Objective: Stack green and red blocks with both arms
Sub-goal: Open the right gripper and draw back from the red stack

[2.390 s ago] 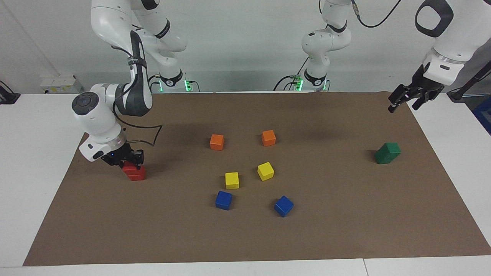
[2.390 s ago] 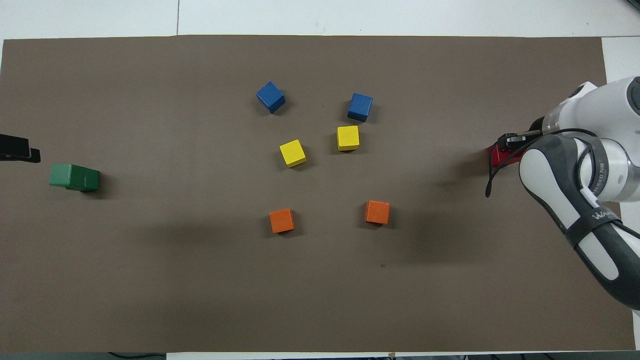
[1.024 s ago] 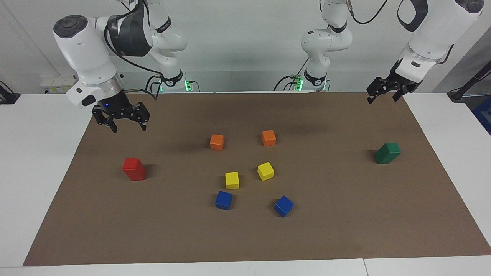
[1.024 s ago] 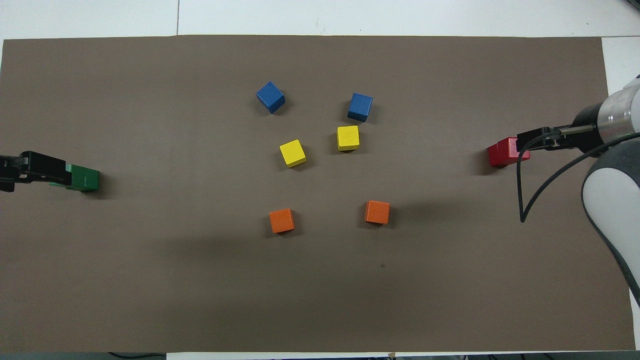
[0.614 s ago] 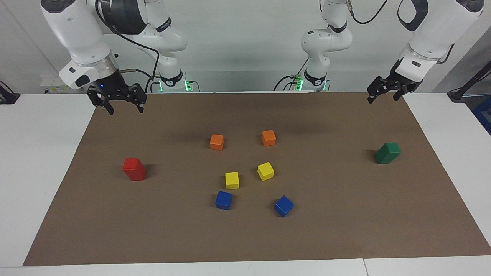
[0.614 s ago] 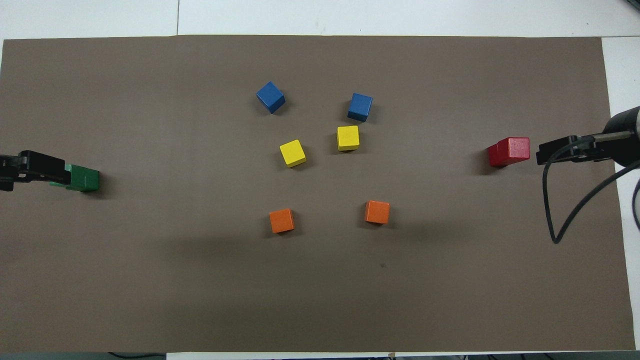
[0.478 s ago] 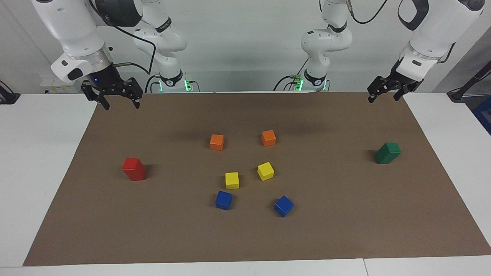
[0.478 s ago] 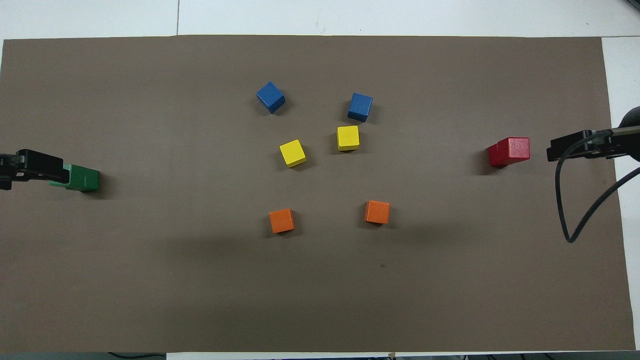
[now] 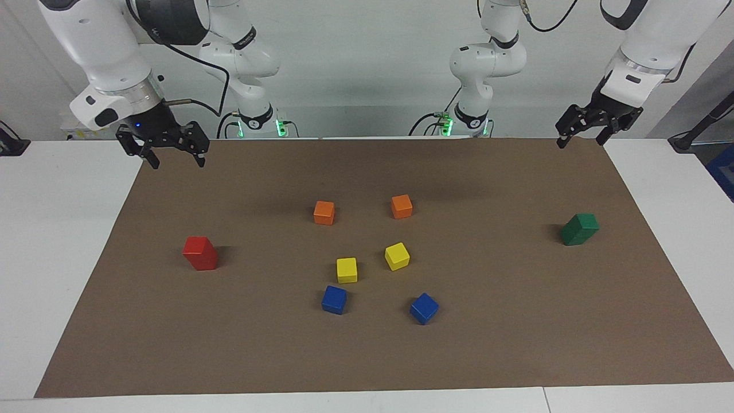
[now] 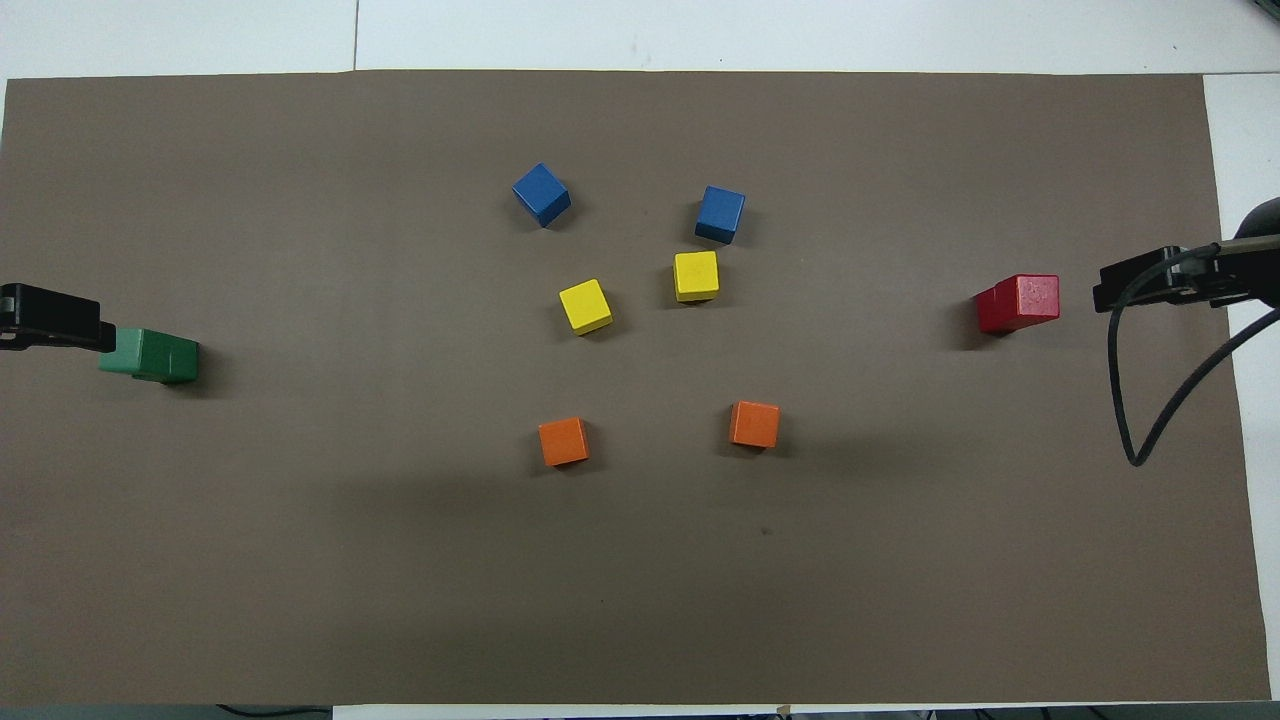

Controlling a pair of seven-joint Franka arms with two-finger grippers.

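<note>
Two red blocks (image 9: 199,253) stand stacked one on the other toward the right arm's end of the mat; the stack also shows in the overhead view (image 10: 1018,303). Two green blocks (image 9: 579,229) stand stacked, slightly askew, toward the left arm's end, and show in the overhead view too (image 10: 150,354). My right gripper (image 9: 176,160) is open and empty, raised over the mat's right side, apart from the red stack. My left gripper (image 9: 580,141) is open and empty, raised over the mat's left side, apart from the green stack.
In the mat's middle lie two orange cubes (image 9: 324,212) (image 9: 401,206), two yellow cubes (image 9: 346,269) (image 9: 397,256) and two blue cubes (image 9: 334,299) (image 9: 424,308). The brown mat (image 9: 516,344) covers a white table.
My right gripper let go of the top red block, opened, and rose away. My left gripper drifted slightly upward. Both stacks stayed put.
</note>
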